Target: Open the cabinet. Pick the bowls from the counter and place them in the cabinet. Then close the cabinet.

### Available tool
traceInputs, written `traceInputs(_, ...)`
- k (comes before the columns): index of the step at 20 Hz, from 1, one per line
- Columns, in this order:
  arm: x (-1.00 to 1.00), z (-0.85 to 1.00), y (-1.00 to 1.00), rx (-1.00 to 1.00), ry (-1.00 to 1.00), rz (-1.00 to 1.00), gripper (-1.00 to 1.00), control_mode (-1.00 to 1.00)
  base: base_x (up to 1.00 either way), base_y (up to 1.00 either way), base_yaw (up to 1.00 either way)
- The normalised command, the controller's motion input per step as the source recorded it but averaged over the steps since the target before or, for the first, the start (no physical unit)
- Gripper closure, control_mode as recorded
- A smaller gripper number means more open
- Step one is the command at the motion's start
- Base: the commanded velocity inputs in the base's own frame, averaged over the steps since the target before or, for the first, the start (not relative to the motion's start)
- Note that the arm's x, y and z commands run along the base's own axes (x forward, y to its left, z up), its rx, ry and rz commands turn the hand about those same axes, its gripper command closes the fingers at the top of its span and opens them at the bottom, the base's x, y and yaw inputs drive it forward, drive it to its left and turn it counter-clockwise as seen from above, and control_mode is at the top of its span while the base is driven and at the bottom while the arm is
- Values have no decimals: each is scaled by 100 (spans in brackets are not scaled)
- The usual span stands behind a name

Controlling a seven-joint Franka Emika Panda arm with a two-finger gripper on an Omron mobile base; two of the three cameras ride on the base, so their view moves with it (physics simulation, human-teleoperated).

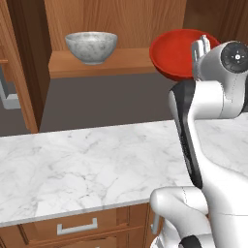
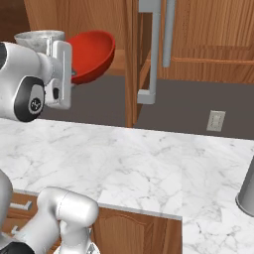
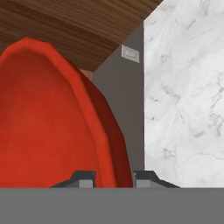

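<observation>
The cabinet (image 1: pixel 121 22) stands open above the counter (image 1: pixel 87 164). On its wooden shelf (image 1: pixel 97 65) sits the grey-white marble-look bowl (image 1: pixel 91 46), upright at the left. The glossy red bowl (image 1: pixel 177 53) hangs tilted at the shelf's right end, in front of its edge, above the counter. My gripper (image 3: pixel 113 178) is shut on the red bowl's rim (image 3: pixel 105 162), one fingertip inside and one outside. In the right base view the red bowl (image 2: pixel 92 54) tips away from the open door (image 2: pixel 130 59), with the marble-look bowl (image 2: pixel 37 37) behind my hand.
An open cabinet door with a grey bar handle (image 2: pixel 155 49) hangs right of the red bowl. A second door (image 1: pixel 22 72) stands open at the left. A grey cylinder (image 2: pixel 246 191) sits on the counter's far right. Drawers (image 1: pixel 77 226) lie below the counter. A wall outlet (image 2: pixel 215 120) is mounted behind.
</observation>
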Motion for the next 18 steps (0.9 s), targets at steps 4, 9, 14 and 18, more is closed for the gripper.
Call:
traceInputs(4, 25, 15, 0, 22, 0, 10, 100, -100, 0, 0, 0)
traceInputs(9, 34, 4, 0, 12, 0, 6, 100, -100, 0, 0, 0)
traceInputs(14, 29, 4, 0, 0, 0, 1, 100, -100, 0, 0, 0)
traceInputs(18, 48, 0, 0, 0, 0, 0, 100, -100, 0, 0, 0)
